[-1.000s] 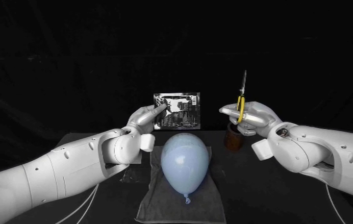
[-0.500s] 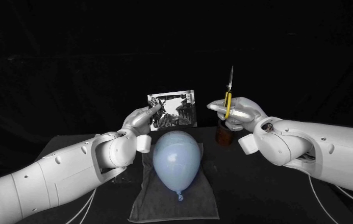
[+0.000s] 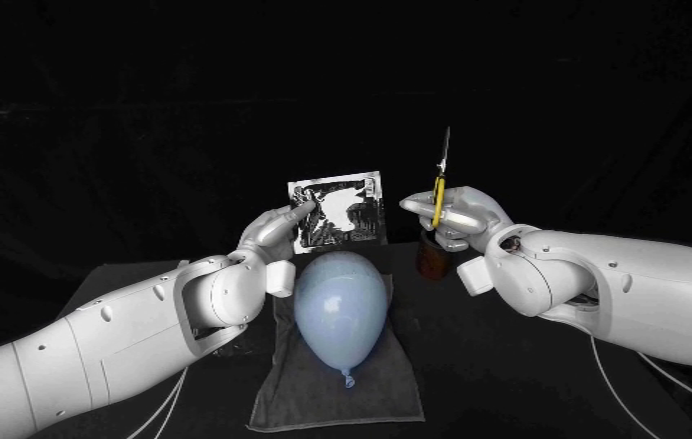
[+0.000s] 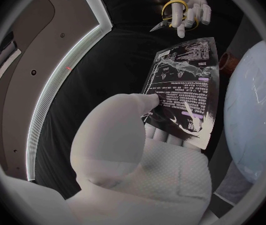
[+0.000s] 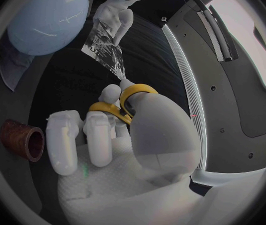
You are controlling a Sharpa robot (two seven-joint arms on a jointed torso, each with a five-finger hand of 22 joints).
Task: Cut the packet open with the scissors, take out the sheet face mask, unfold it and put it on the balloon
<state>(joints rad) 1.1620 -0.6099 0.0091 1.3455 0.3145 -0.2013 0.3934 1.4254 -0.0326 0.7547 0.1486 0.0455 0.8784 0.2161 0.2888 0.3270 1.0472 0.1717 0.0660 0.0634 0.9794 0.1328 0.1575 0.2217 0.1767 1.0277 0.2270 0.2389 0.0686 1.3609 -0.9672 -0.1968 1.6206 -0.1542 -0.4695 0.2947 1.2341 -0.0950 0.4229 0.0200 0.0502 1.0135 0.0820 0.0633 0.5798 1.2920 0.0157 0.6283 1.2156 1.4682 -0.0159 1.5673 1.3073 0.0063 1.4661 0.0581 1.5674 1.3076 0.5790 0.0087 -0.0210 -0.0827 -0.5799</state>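
Observation:
My left hand (image 3: 274,231) holds a silver printed packet (image 3: 343,210) upright above the table, pinching its left edge; the left wrist view shows the packet (image 4: 186,92) lying against the fingers. My right hand (image 3: 464,218) grips yellow-handled scissors (image 3: 440,179) with the blades pointing up, a short way right of the packet. In the right wrist view the fingers pass through the yellow loops of the scissors (image 5: 123,102). A pale blue balloon (image 3: 340,305) lies on a grey cloth (image 3: 335,395) below the packet.
A brown cylindrical cup (image 3: 431,260) stands on the black table just behind my right hand, also seen as the cup (image 5: 22,140) in the right wrist view. The cloth reaches to the table's near side.
Both hands have stayed at about the same height and the left hand with the packet has moved right, closer to the scissors. The packet has tilted slightly.

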